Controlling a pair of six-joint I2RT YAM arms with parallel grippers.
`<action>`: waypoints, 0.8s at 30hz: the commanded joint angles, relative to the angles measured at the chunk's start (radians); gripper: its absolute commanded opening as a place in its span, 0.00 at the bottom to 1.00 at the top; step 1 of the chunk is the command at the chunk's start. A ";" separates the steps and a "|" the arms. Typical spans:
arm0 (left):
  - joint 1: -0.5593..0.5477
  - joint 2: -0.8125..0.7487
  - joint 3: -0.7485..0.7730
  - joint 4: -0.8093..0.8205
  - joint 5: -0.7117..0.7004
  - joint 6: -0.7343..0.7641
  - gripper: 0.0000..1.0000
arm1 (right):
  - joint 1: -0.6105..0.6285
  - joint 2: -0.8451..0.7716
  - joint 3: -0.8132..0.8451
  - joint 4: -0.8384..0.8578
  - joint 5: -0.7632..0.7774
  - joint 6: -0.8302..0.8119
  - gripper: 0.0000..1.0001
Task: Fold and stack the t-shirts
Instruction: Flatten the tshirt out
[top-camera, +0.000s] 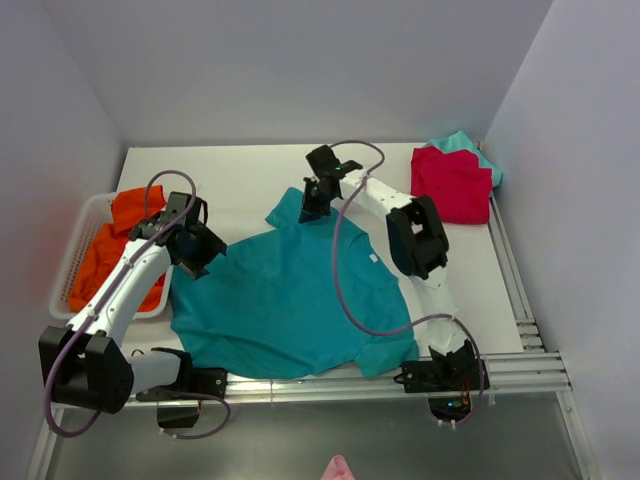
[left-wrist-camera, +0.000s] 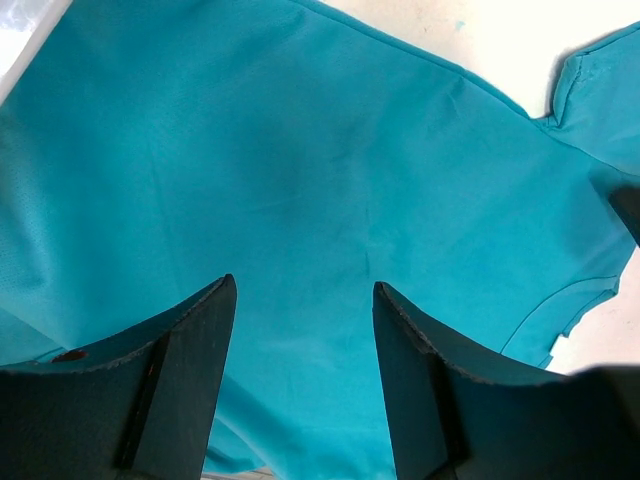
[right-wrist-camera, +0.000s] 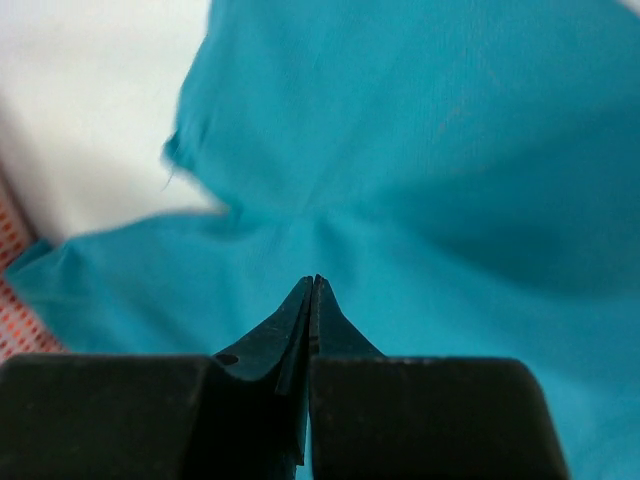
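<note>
A teal-blue t-shirt (top-camera: 290, 300) lies spread flat in the middle of the table, its white neck label (top-camera: 373, 258) showing. My left gripper (top-camera: 200, 250) is at the shirt's left end. In the left wrist view it (left-wrist-camera: 303, 285) stands open, the teal cloth (left-wrist-camera: 300, 150) lying between and beyond its fingers. My right gripper (top-camera: 313, 205) is at the far sleeve. In the right wrist view its jaws (right-wrist-camera: 315, 278) are shut, and creases in the cloth (right-wrist-camera: 450, 150) run to their tip. A red t-shirt (top-camera: 452, 185) lies folded on a light-teal one (top-camera: 462, 140) at the back right. An orange t-shirt (top-camera: 125, 245) fills the basket.
A white plastic basket (top-camera: 75, 255) stands at the table's left edge, just left of my left arm. Metal rails (top-camera: 520, 290) run along the right and front edges. Grey walls close the table in at the left, back and right.
</note>
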 joint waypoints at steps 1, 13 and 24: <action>-0.004 0.012 0.043 0.015 0.004 0.021 0.63 | -0.006 0.111 0.148 -0.098 0.025 -0.044 0.00; -0.001 0.049 0.078 0.001 -0.002 0.046 0.62 | -0.216 0.234 0.269 -0.130 0.154 0.031 0.00; 0.001 0.099 0.133 -0.011 -0.013 0.072 0.62 | -0.305 0.345 0.380 -0.070 0.045 0.025 0.00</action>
